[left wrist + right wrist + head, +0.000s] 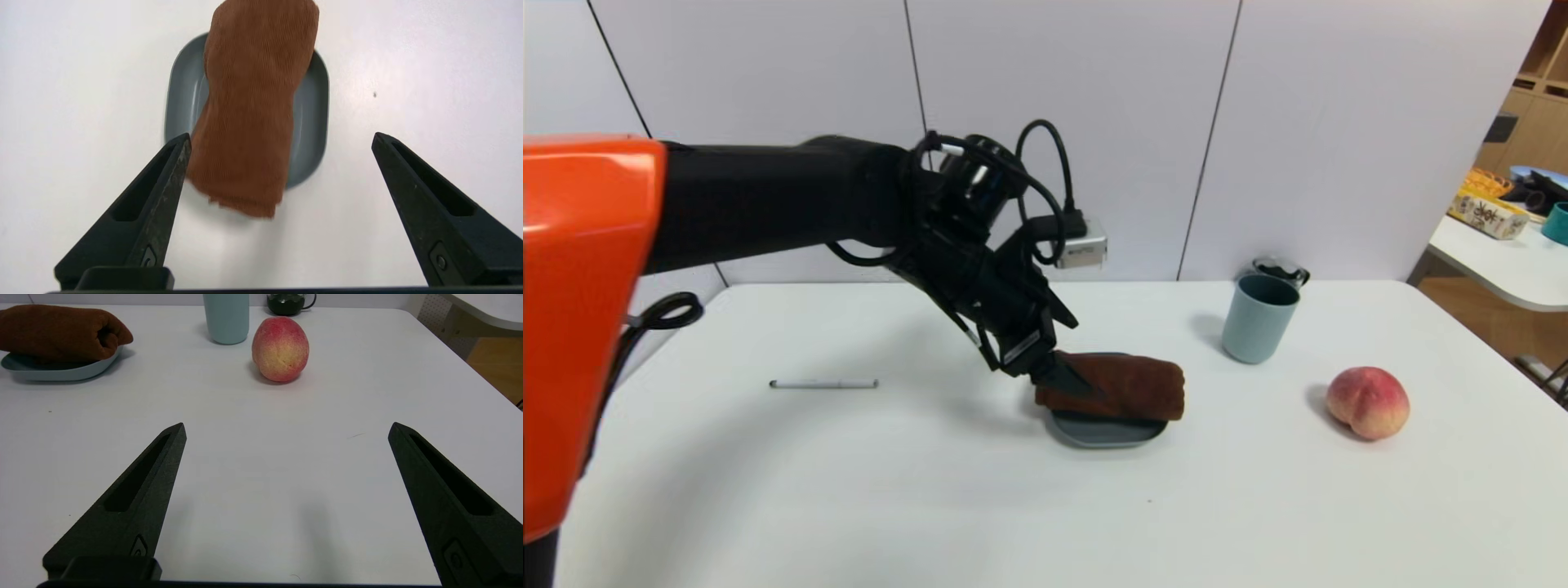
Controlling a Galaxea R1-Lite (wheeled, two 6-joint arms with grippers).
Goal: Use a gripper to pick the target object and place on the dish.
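My left gripper [281, 141] gapes wide; the towel [1123, 385] rests on the dish [1104, 430] mid-table, overhanging, so next I retreat upward.

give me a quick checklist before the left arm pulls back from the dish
1. Towel on the dish: ok, it lies across the plate in both wrist views.
2. Towel fully inside the rim: not ok, both of its ends overhang the rim in the left wrist view.
3. Left tool released: ok, its fingers are spread wide with the towel's end between them; whether one fingertip touches the cloth, cannot tell.
4. Retreat path: ok, the pen lies well off to the left, the cup and peach to the right.
5. Right tool: ok, open over bare table, away from the dish.
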